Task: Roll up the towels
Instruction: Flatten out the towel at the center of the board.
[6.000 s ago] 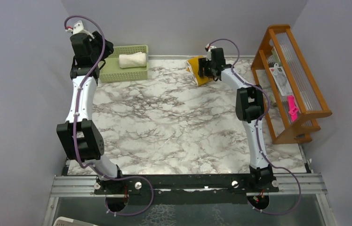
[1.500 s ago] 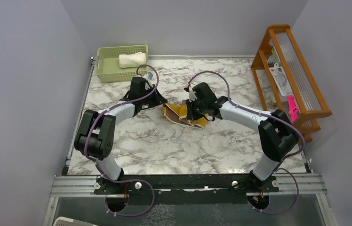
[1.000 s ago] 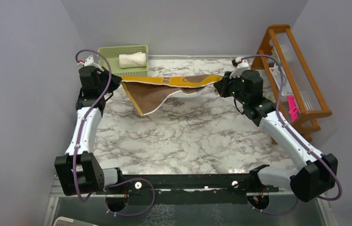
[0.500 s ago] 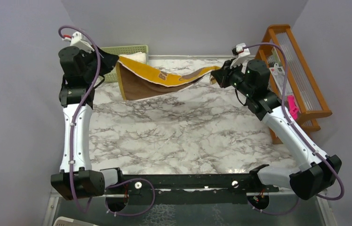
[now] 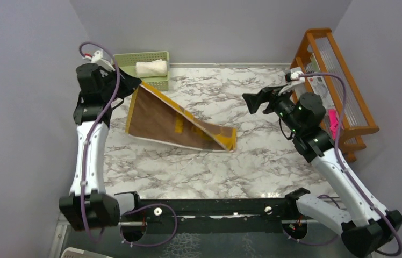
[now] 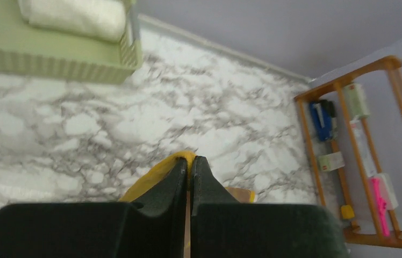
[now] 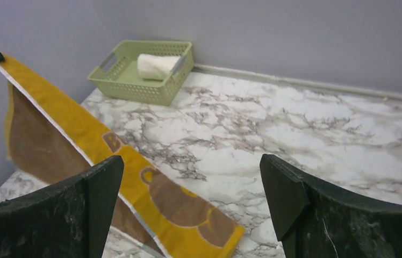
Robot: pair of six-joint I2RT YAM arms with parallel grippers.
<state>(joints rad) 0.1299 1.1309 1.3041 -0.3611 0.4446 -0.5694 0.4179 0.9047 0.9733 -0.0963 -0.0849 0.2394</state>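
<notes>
— Yellow towel (image 5: 177,121)?
— Pinched at one corner by the left tool (image 6: 189,160), slanting down to the tabletop (image 5: 242,166); loose end flat, ahead of and below the right tool (image 7: 191,158), spread wide, empty.
— White towel (image 5: 151,68)?
— Rolled in the basket (image 5: 140,55), just beyond the left tool.

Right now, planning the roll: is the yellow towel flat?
No: left gripper holds one end high; yellow towel slopes down to the table.
</notes>
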